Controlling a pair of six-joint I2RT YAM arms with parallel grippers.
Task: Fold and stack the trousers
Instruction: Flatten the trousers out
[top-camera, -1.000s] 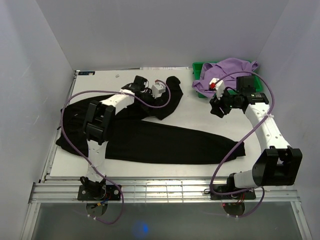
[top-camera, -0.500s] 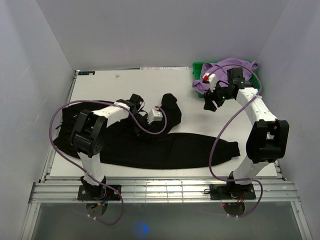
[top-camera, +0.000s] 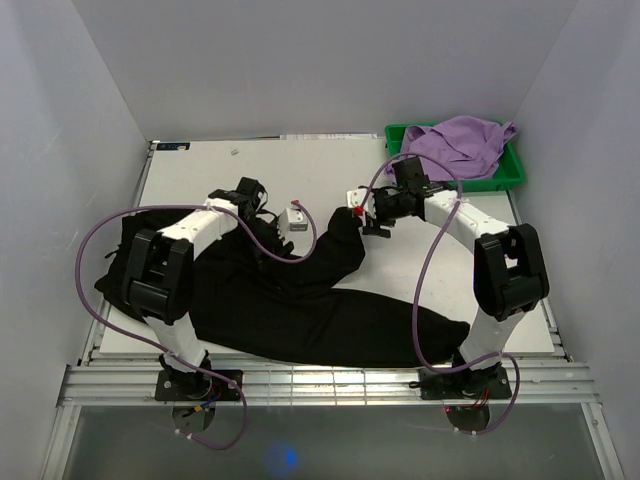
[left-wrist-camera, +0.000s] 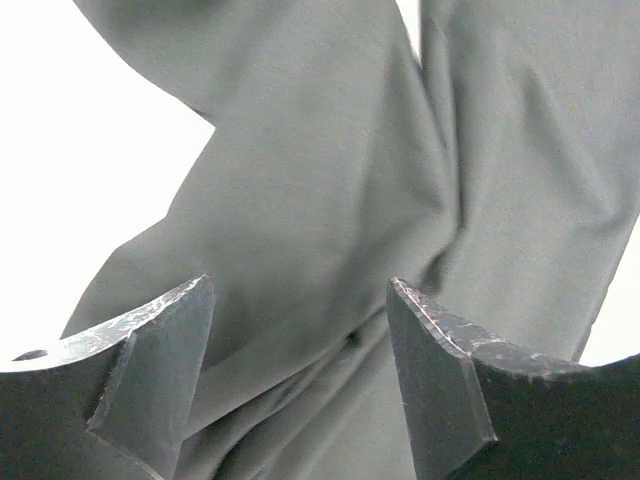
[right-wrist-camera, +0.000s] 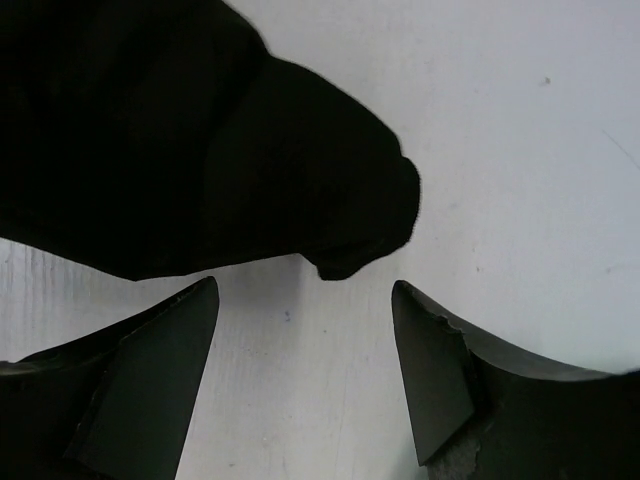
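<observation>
The black trousers (top-camera: 300, 300) lie spread over the left and middle of the table. One leg runs to the front right. The other is bent up, and its cuff (top-camera: 345, 222) ends near the middle. My left gripper (top-camera: 272, 225) is open just above the fabric near the crotch; in the left wrist view (left-wrist-camera: 298, 281) folds of the trousers (left-wrist-camera: 330, 180) lie between the jaws. My right gripper (top-camera: 372, 222) is open and empty beside the cuff. In the right wrist view (right-wrist-camera: 302, 283) the cuff end (right-wrist-camera: 360, 215) lies just ahead of the fingertips on the bare table.
A green bin (top-camera: 510, 172) at the back right holds a lilac garment (top-camera: 460, 145). Grey walls close in the table on three sides. The trousers overhang the table's left edge (top-camera: 112, 285). Purple cables loop from both arms.
My right arm has swung left from the green bin to the bent leg's cuff. My left gripper moved towards the front. The trousers have shifted and spread towards the front.
</observation>
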